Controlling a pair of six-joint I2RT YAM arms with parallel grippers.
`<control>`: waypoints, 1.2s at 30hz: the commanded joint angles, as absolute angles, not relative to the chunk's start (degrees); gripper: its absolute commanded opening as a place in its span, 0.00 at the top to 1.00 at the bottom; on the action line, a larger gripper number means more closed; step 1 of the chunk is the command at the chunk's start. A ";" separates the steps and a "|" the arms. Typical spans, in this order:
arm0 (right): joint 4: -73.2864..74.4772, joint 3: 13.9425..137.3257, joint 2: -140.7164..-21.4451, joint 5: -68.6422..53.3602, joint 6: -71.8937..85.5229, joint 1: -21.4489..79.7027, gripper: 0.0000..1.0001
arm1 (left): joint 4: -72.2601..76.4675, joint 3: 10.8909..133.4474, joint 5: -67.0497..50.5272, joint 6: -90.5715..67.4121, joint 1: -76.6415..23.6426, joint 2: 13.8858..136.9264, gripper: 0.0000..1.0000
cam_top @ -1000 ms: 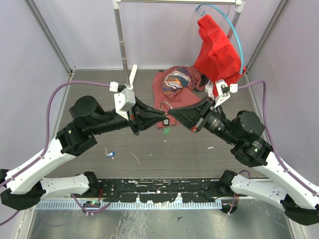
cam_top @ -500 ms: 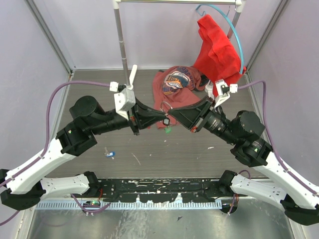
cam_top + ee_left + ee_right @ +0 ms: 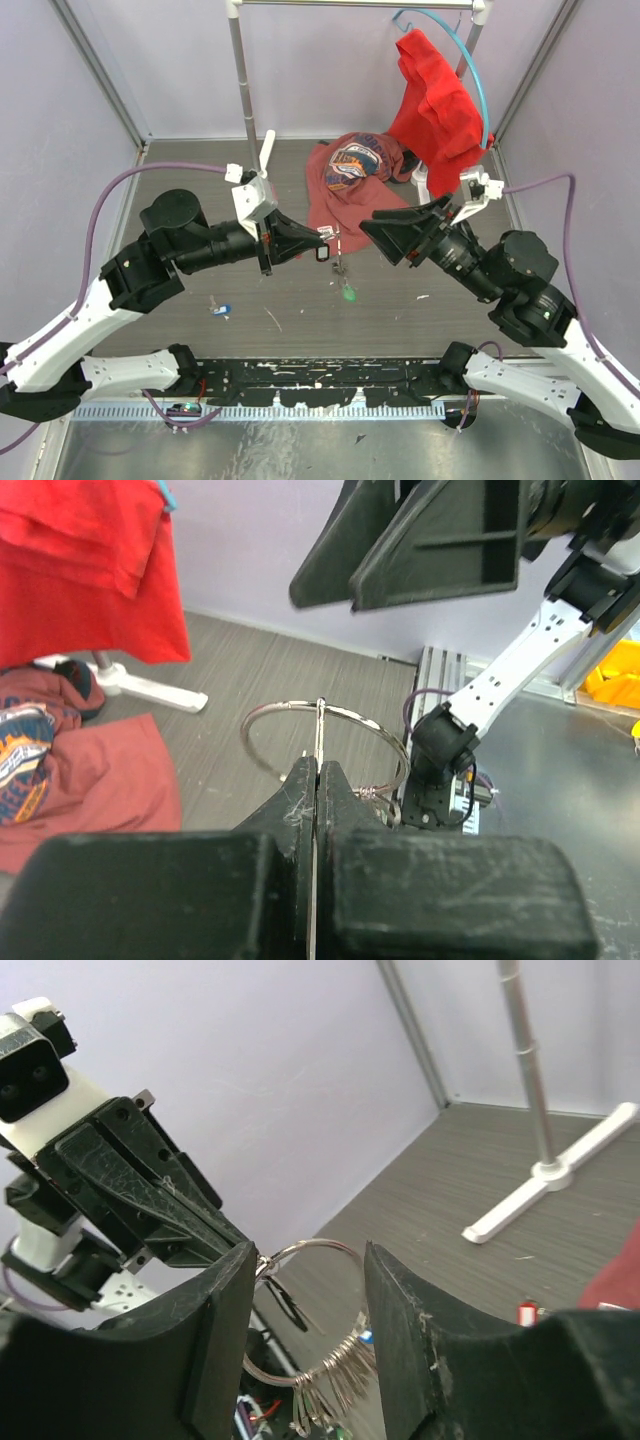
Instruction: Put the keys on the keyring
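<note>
Right jaws now off keyring (image 3: 320, 704)

The left arm (image 3: 150, 275) and the right arm (image 3: 525, 290) look alike: white shells on the links nearest the bases, matte black joints and round motor housings further out. A purple cable (image 3: 150, 172) runs along the left one and a second purple cable (image 3: 545, 181) along the right. Each wrist carries a white camera bracket (image 3: 255, 198). The left gripper (image 3: 318, 238) and the right gripper (image 3: 372, 235) are black and wedge-shaped, and their fingers (image 3: 215, 1330) are scuffed with pale scratches.

Glossy silver metal keyring (image 3: 320, 704); scuffed matt black plastic left gripper (image 3: 318, 772); red cloth shirt (image 3: 435, 100); matt grey woodgrain table (image 3: 300, 300).
</note>
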State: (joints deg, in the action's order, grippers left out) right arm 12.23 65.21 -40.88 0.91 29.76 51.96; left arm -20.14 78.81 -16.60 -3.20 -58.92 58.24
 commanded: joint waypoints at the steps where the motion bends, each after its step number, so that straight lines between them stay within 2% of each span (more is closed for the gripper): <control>1: 17.90 68.34 -39.35 7.63 23.22 52.07 0.46 | -27.58 81.93 -13.57 -4.35 -58.89 58.06 1.00; 10: 24.03 68.26 -37.42 13.87 19.39 52.12 0.36 | -41.28 82.33 -6.36 -7.12 -58.93 60.23 1.00; 21: 26.50 68.69 -38.23 17.27 19.31 52.12 0.18 | -50.85 72.30 8.98 -12.04 -58.81 61.07 1.00; 29: 26.95 68.03 -37.65 18.39 19.82 52.08 0.12 | -53.07 69.76 11.41 -12.70 -58.81 66.97 1.00; 36: 28.29 68.00 -36.30 20.34 20.27 52.10 0.11 | -44.65 68.36 6.54 -12.97 -58.85 76.79 1.00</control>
